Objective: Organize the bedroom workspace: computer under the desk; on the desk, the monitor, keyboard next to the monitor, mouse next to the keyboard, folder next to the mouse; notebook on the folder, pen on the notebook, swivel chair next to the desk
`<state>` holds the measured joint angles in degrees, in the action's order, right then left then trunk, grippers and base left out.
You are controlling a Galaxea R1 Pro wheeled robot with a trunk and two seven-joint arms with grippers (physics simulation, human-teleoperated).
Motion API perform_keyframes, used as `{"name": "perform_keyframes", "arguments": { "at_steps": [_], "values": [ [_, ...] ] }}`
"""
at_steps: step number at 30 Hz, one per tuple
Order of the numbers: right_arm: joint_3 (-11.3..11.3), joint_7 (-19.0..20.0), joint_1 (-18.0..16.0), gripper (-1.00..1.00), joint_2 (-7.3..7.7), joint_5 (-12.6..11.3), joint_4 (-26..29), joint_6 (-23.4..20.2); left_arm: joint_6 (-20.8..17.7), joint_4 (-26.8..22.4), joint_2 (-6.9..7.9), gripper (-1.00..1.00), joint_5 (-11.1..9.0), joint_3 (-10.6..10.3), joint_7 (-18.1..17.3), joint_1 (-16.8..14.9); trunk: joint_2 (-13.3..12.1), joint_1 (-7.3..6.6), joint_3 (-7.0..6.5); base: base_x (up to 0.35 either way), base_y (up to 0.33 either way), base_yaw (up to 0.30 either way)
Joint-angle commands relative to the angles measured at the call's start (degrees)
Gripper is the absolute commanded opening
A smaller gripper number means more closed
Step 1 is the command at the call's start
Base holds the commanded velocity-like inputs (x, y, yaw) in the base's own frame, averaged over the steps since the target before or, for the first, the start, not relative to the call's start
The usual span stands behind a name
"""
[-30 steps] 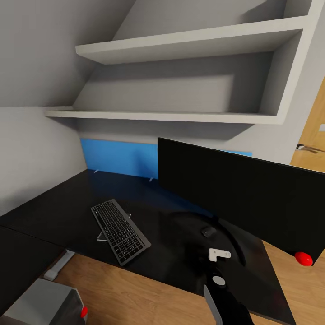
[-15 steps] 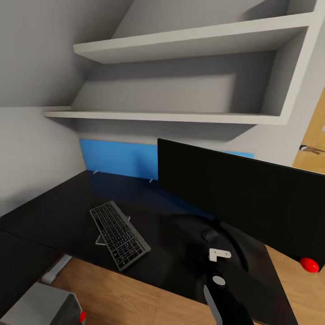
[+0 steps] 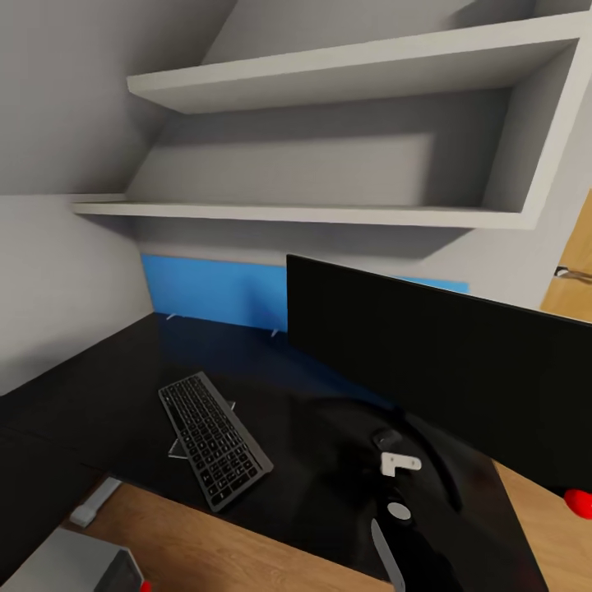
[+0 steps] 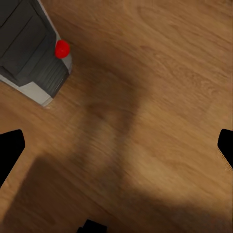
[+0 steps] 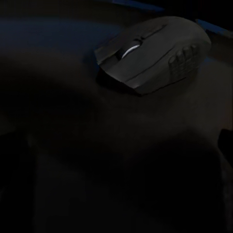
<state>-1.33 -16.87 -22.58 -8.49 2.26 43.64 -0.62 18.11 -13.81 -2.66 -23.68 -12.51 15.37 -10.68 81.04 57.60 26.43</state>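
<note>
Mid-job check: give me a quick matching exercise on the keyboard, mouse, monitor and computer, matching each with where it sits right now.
Things:
1. keyboard
2. mouse
3. monitor
4. computer

Places:
A. on the wooden floor, red dot on it
B. on the desk, left of the monitor, lying at an angle
C. standing on the desk, in front of the blue panel
D. on the dark desk top, just ahead of the right gripper

Pairs: 1-B, 2-D, 3-C, 4-A

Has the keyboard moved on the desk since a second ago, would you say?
No; only the view shifted. The keyboard keeps its place on the desk, near the front edge.
</note>
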Motion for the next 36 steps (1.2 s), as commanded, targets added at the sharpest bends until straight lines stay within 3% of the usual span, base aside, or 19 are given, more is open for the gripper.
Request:
{"name": "perform_keyframes", "arguments": {
  "at_steps": [1, 36],
  "values": [
    [-0.2, -0.1, 0.0, 1.00, -0.04, 0.1, -1.7, -0.4, 0.2, 0.0, 0.02, 1.00, -0.3, -0.5, 0.4, 0.0, 0.0, 0.03, 0.07, 0.205, 0.000, 0.000],
    [-1.1, -0.1, 0.0, 1.00, -0.04, 0.1, -1.7, -0.4, 0.1, 0.0, 0.02, 1.00, -0.5, -0.5, 0.5, 0.0, 0.0, 0.03, 0.07, 0.032, 0.000, 0.000]
  ]
}}
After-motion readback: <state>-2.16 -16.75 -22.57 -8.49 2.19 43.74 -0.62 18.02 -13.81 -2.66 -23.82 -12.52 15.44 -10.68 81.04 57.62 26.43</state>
